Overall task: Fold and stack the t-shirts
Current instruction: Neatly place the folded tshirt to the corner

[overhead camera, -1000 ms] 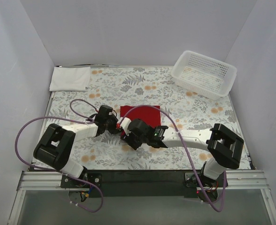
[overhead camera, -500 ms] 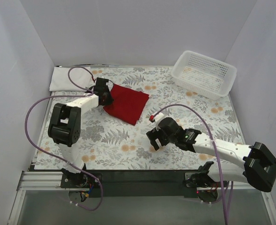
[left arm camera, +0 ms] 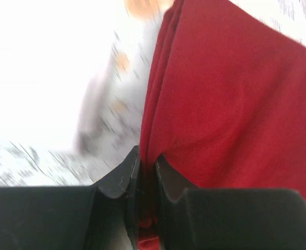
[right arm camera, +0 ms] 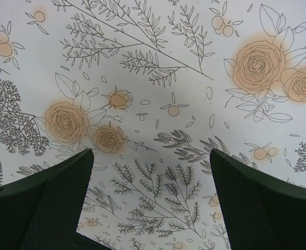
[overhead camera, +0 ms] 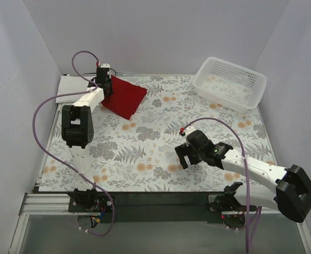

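- T-shirts: the red t-shirt (overhead camera: 126,98), folded, sits at eleven o'clock on the desk (overhead camera: 145,159). The white t-shirt (overhead camera: 65,91) lies flat in the ten o'clock corner, just beside it.
- Left claw (overhead camera: 106,89): jaws nearly closed, pinching one folded edge of the red t-shirt. The wrist view shows the cloth bunched between the fingers (left arm camera: 166,174). Whether the free corner rests on the desk cannot be told.
- Right claw (right arm camera: 150,198): jaws fully spread, holding nothing, hovering over bare desk at five o'clock, well apart from both shirts.
- Risk: the hold is on a single edge only, so the layers may fall open or slip out before placement.
- Risk: a trailing corner could drag and spoil the fold, or push the white t-shirt out of square.
- Obstruction: the left arm's forearm lies across part of the white t-shirt, hiding its near edge, so alignment is hard to judge.
- Surroundings: a white mesh basket (overhead camera: 221,96) stands at one o'clock, clear of the route.
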Controlling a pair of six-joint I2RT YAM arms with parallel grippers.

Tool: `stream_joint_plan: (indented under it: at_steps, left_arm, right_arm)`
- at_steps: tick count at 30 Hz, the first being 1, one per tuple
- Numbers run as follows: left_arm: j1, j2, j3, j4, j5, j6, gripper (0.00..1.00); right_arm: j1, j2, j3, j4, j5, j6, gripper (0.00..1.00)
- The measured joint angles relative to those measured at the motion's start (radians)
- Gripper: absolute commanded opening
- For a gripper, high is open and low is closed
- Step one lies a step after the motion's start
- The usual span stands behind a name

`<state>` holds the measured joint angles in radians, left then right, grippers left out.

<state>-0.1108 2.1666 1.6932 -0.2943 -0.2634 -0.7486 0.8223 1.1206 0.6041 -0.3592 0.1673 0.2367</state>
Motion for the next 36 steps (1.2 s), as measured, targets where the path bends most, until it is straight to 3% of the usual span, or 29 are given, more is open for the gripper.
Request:
stream_joint_plan:
  at_steps: [13,29,36]
  left_arm:
    - [0.159,0.080,0.334,-0.051,0.040,0.148,0.00]
    - [0.396,0.216,0.524,-0.179,0.242,0.161,0.00]
    - [0.430,0.316,0.554,-0.180,0.204,0.171,0.00]
  right_arm:
    - [-0.024,0.232,0.217,-0.115,-0.047,-0.021,0.98]
    - [-0.043,0.307,0.285,-0.190,-0.047,-0.039,0.97]
    - [-0.044,0.360,0.298,-0.197,-0.060,-0.039,0.97]
